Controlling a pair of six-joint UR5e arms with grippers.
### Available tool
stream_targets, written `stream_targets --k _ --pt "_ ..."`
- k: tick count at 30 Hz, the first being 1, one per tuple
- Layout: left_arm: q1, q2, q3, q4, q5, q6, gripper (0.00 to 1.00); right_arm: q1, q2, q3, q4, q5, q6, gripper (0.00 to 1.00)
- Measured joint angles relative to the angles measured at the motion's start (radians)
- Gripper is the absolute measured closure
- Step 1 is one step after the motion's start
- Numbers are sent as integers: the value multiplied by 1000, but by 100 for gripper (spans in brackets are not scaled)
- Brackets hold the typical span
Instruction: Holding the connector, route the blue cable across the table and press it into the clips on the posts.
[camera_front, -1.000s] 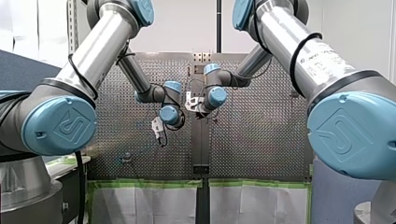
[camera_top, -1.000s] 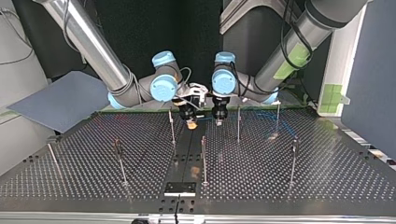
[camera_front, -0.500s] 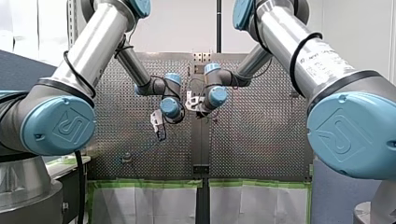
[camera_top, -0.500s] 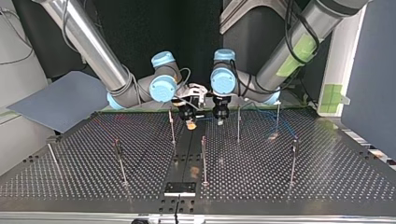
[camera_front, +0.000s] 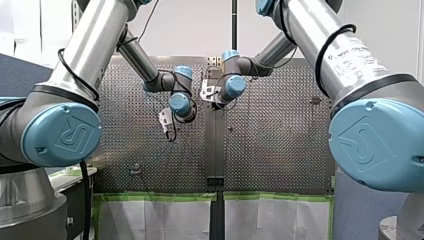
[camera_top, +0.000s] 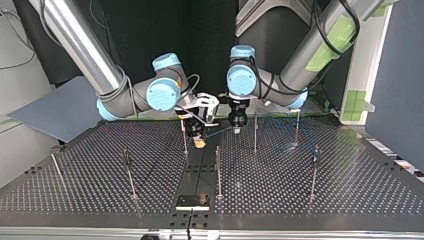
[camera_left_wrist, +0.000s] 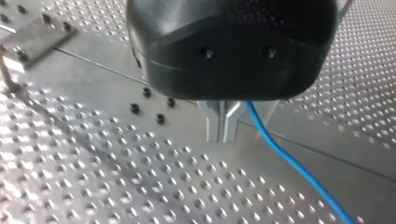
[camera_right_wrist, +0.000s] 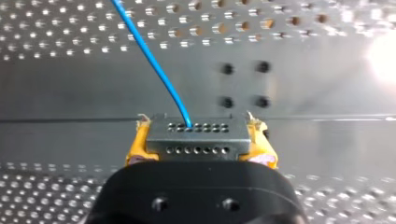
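Observation:
My right gripper (camera_right_wrist: 198, 134) has its yellow pads shut on the grey connector (camera_right_wrist: 196, 140), held just above the table's centre strip. The blue cable (camera_right_wrist: 149, 53) leaves the connector's face and runs away over the perforated table. In the top view the cable (camera_top: 220, 131) spans from my right gripper (camera_top: 199, 142) to my left gripper (camera_top: 235, 129). My left gripper (camera_left_wrist: 223, 133) has its metal fingers shut together, and the cable (camera_left_wrist: 289, 161) comes out at their side. Thin posts (camera_top: 184, 136) (camera_top: 255, 133) stand beside the grippers.
More posts rise from the table (camera_top: 218, 170) (camera_top: 314, 172) (camera_top: 127, 172) (camera_top: 297, 127). A small black plate (camera_top: 192, 201) sits at the near edge of the top view. A grey-blue board (camera_top: 65, 107) leans at that view's left.
My right gripper has carried the connector nearer the top view's camera and slightly to its left. The left gripper has shifted a little, and the cable between them now runs straighter.

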Motion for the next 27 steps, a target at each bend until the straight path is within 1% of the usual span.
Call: stream_targets --k 4,8,12,15,19,22,27 --pt "-8 27 0 -4 0 2 100 -2 -35 0 25 0 6 100" --pt "-15 50 0 -18 -7 3 100 -1 -65 1 55 -1 4 100" --pt "-17 77 -1 -28 -21 3 100 -5 -90 7 71 0 6 100" --pt "-19 99 -1 -34 -24 3 100 -7 -115 18 76 0 12 100" --pt "-21 130 0 -36 -25 3 100 -15 -150 36 80 0 27 100" --pt "-23 153 0 -37 -25 3 100 -21 -172 43 89 -1 35 100" --pt "-26 196 -1 -48 -25 3 100 -24 -213 46 108 -2 38 100"
